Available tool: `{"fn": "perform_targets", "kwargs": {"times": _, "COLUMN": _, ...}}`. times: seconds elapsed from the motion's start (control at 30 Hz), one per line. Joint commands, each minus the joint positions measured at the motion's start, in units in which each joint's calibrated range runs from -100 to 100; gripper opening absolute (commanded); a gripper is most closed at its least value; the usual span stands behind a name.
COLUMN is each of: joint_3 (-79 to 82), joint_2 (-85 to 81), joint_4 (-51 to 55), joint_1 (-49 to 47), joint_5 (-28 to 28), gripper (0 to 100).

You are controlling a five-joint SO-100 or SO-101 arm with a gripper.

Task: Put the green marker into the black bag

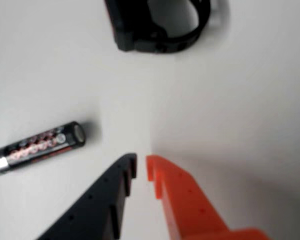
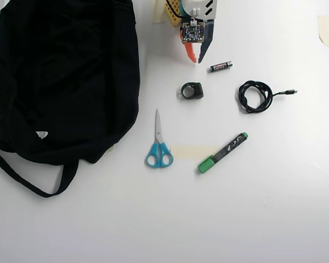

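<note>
The green marker [image 2: 222, 152] lies on the white table right of centre in the overhead view, green cap toward the lower left. It is out of the wrist view. The black bag [image 2: 60, 76] fills the upper left of the overhead view, its strap [image 2: 27, 181] trailing below. My gripper [image 2: 197, 59] sits at the top centre, far above the marker and right of the bag. In the wrist view my gripper [image 1: 141, 162] shows a black finger [image 1: 105, 200] and an orange finger [image 1: 185, 200], tips nearly together with nothing between them.
A black battery [image 2: 221, 66] lies just right of the fingertips, also seen as the battery [image 1: 37, 147] in the wrist view. A small black ring-shaped object [image 2: 192, 90] lies below the gripper. Blue-handled scissors [image 2: 159, 145], a coiled black cable [image 2: 256, 96] and tape patches [image 2: 193, 150] lie around.
</note>
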Motion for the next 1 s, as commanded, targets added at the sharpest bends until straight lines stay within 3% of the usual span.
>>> {"fn": "perform_targets", "kwargs": {"times": 0.0, "joint_3": 1.33, "joint_2": -0.75, "joint_4": -0.35, "joint_1": 0.23, "joint_5": 0.23, "gripper": 2}}
{"fn": "perform_targets", "kwargs": {"times": 0.97, "joint_3": 1.33, "joint_2": -0.75, "joint_4": -0.35, "joint_1": 0.23, "joint_5": -0.19, "gripper": 2}}
